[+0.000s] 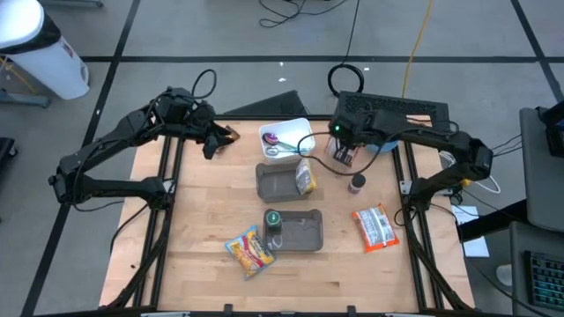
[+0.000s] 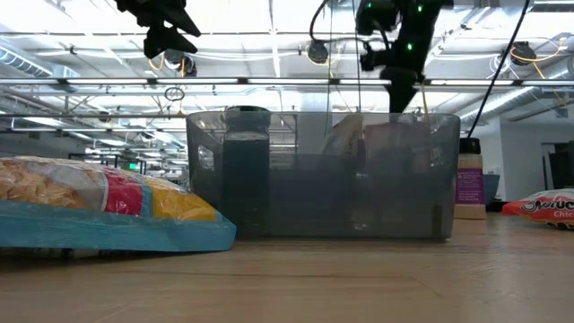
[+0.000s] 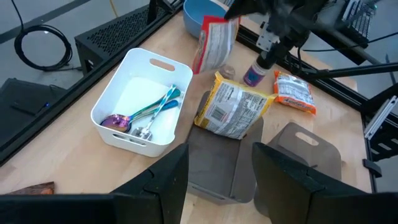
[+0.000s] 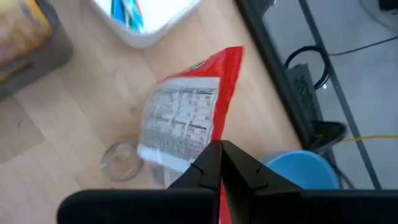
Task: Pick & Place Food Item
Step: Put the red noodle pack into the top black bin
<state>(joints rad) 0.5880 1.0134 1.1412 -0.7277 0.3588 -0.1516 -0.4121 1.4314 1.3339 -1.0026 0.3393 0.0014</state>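
From my station I saw the right gripper (image 4: pixel 219 163) up in the air over the far right part of the table (image 1: pixel 203 220), its jaws pinched tight on the edge of a red snack packet (image 4: pixel 186 121), which hung from them clear of the wood, close to the blue bowl (image 4: pixel 305 168) and above a small clear cup (image 4: pixel 122 159). The left gripper (image 3: pixel 214 171) hovered over the far left side with its jaws partly apart and nothing between them, looking down toward the white bin (image 3: pixel 144 99) that held coloured spoons (image 3: pixel 144 115). A yellow food bag (image 3: pixel 233 109) leaned on the rim of a grey tray (image 1: pixel 280 180), and a purple-labelled bottle (image 1: pixel 356 184) stood just right of it. Nearer me, a second grey tray (image 1: pixel 300 231) sat mid-table with a chips bag (image 1: pixel 248 249) on its left and an orange packet (image 1: pixel 374 226) on its right
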